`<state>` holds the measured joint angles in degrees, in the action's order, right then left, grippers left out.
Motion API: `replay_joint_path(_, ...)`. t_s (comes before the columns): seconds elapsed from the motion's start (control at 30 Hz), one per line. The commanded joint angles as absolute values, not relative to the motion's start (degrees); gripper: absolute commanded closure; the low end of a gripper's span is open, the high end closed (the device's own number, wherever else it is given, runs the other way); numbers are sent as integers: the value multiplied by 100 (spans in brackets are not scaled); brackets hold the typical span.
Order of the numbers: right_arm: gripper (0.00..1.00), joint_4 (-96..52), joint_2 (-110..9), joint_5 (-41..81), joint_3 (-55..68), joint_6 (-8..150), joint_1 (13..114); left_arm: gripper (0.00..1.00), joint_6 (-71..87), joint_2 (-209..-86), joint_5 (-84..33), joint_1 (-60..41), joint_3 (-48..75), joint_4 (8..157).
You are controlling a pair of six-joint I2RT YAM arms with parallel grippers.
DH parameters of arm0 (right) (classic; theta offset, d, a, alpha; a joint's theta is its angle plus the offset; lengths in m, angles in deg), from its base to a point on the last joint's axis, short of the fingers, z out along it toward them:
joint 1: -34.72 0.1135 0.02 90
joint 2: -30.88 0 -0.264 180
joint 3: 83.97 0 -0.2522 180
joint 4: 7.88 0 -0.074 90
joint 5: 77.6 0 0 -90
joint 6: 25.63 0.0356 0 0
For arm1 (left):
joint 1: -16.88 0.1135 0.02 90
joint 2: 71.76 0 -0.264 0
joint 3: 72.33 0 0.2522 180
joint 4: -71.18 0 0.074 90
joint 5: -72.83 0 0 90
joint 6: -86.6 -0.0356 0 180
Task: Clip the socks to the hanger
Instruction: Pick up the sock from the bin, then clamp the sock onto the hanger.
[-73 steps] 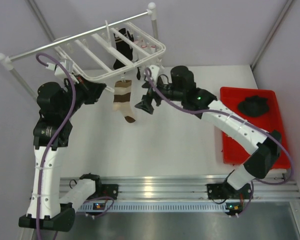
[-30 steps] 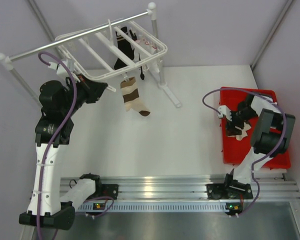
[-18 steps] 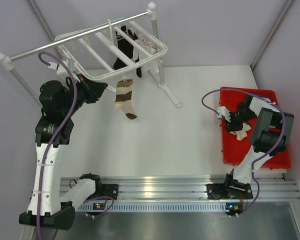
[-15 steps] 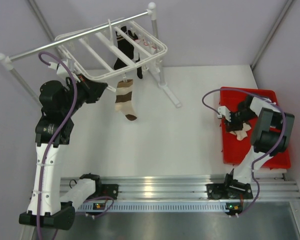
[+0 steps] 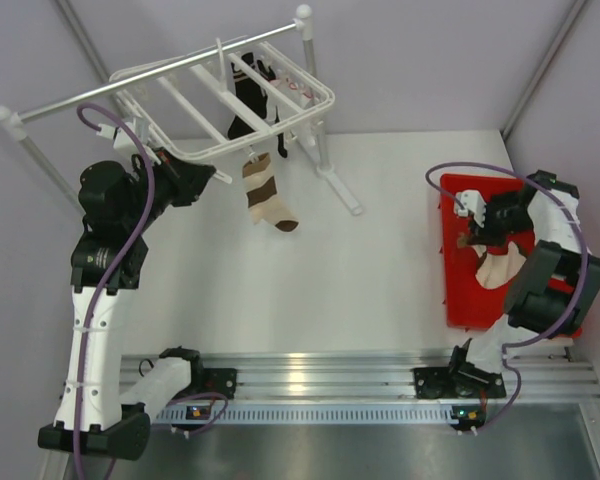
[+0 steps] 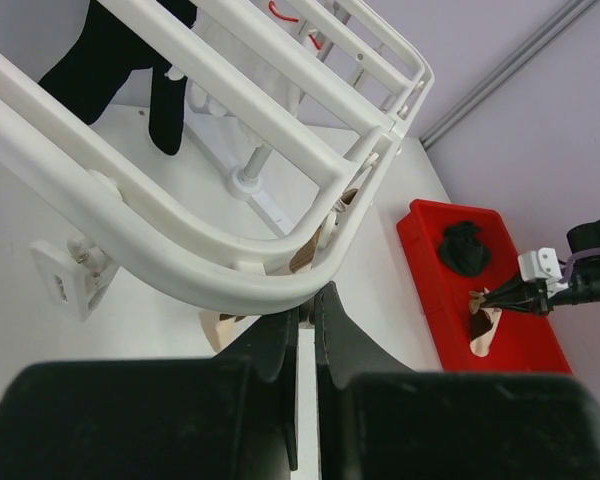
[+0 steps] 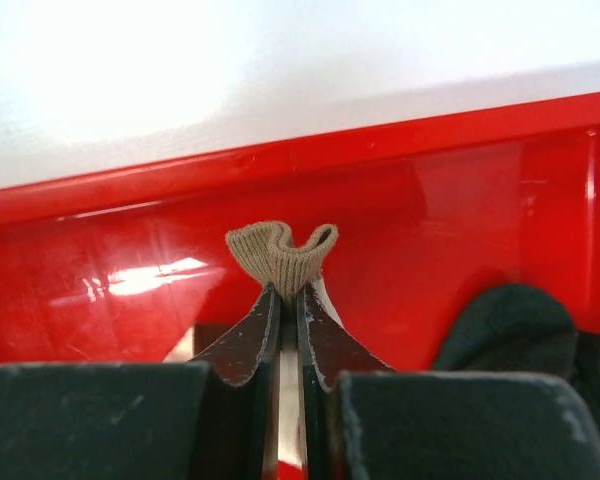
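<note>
- Left arm (image 5: 90, 330) rises from its base at the near left, white link nearly upright, then bends at the dark upper joints and turns right
- Left gripper (image 5: 202, 178) points right and a little away; fingers (image 6: 355, 345) are closed to a thin slit, tips up against the hanger (image 6: 230, 280) rim; whether they pinch it cannot be told
- Right arm (image 5: 540, 290) folds back on itself at the far right, elbow low, wrist doubled over above it
- Right gripper (image 5: 475, 232) points left, jaws closed on a sock (image 7: 280, 250) cuff that bunches above the tips
</note>
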<state>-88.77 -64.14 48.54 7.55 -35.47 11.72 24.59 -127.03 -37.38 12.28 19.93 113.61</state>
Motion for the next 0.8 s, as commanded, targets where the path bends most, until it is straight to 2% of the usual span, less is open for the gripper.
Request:
replay_joint_path(0.0,100,-9431,-6009,5667,370,-3382,1082,100,2438,-12669,-3809,1248,1931,11017)
replay_joint_path(0.17,100,-9266,-5553,6625,-227,-2416,1257,100,2464,-12678,-3844,1248,1939,10946)
replay_joint_path(0.33,100,-8451,-5131,7181,-615,-677,1853,100,2552,-12678,-3905,1248,1939,10867)
replay_joint_path(0.4,100,-7844,-4929,7374,-615,491,2117,100,2578,-12678,-3905,1248,1957,10841)
replay_joint_path(0.57,100,-4791,-4208,7148,-431,3347,3268,100,2614,-12687,-3923,1248,2027,10823)
replay_joint_path(0.6,100,-4461,-4172,7085,-448,3987,3427,100,2622,-12687,-3932,1248,2027,10780)
replay_joint_path(0.77,100,-4019,-4339,6401,-835,4843,4737,100,2728,-12705,-3958,1248,2054,10683)
